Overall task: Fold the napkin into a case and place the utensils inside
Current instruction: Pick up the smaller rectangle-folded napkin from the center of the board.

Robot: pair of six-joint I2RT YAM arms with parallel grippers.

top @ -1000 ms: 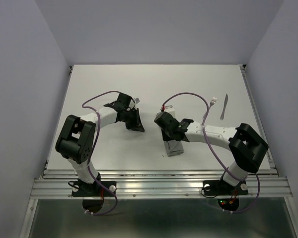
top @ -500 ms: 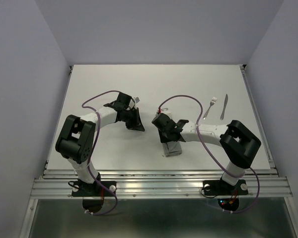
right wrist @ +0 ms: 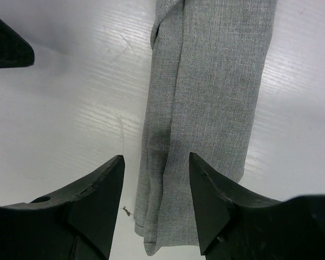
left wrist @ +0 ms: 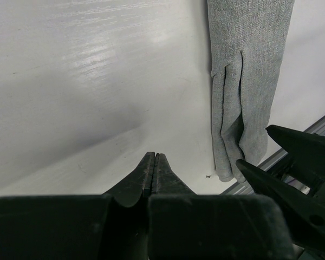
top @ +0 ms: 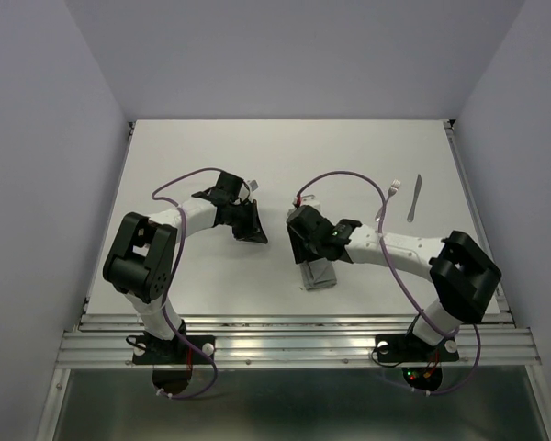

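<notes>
Spread apart since a moment ago, the fingers of the right hand [right wrist: 155, 158] now hang open over one end of the case [right wrist: 206, 81], a narrow grey strip of long overlapping folds lying flat on the white surface [right wrist: 70, 108] below it. Off to its left the left hand [left wrist: 153, 157] hovers, fingers pressed together on nothing.

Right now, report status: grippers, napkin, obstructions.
Left gripper shut, empty, apart from the case. Right gripper open over it. Fork and knife on the table, far right. Nothing seen in the way.
</notes>
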